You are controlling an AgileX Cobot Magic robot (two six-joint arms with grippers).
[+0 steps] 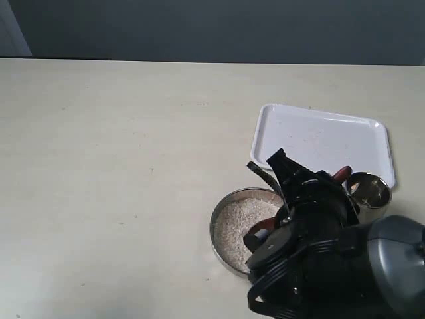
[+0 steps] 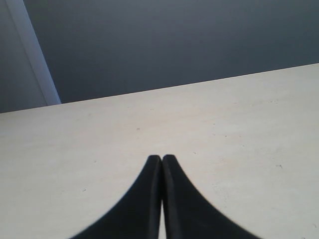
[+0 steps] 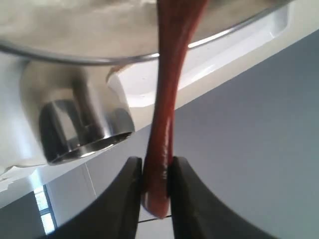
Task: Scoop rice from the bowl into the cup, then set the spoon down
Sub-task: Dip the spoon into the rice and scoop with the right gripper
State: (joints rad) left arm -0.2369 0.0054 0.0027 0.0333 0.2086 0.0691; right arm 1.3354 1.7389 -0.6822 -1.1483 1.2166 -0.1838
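The steel bowl [image 1: 214,229] holds white rice [image 1: 236,222] at the front right of the table. Just to its right stands the small steel cup [image 1: 369,193]. My right gripper [image 3: 157,172] is shut on the end of the reddish-brown spoon [image 3: 167,99], whose handle runs toward the bowl [image 3: 75,30] and past the cup [image 3: 79,124]. In the exterior view the right arm [image 1: 312,219] hides most of the spoon; only its handle tip [image 1: 340,174] shows near the cup, and a brown bit shows in the rice. My left gripper [image 2: 162,159] is shut on nothing, over bare table.
A white tray [image 1: 319,139] lies just behind the bowl and cup, also seen as the tray [image 3: 239,40] in the right wrist view. The pale table [image 1: 119,166] stretches left, with a dark wall behind it.
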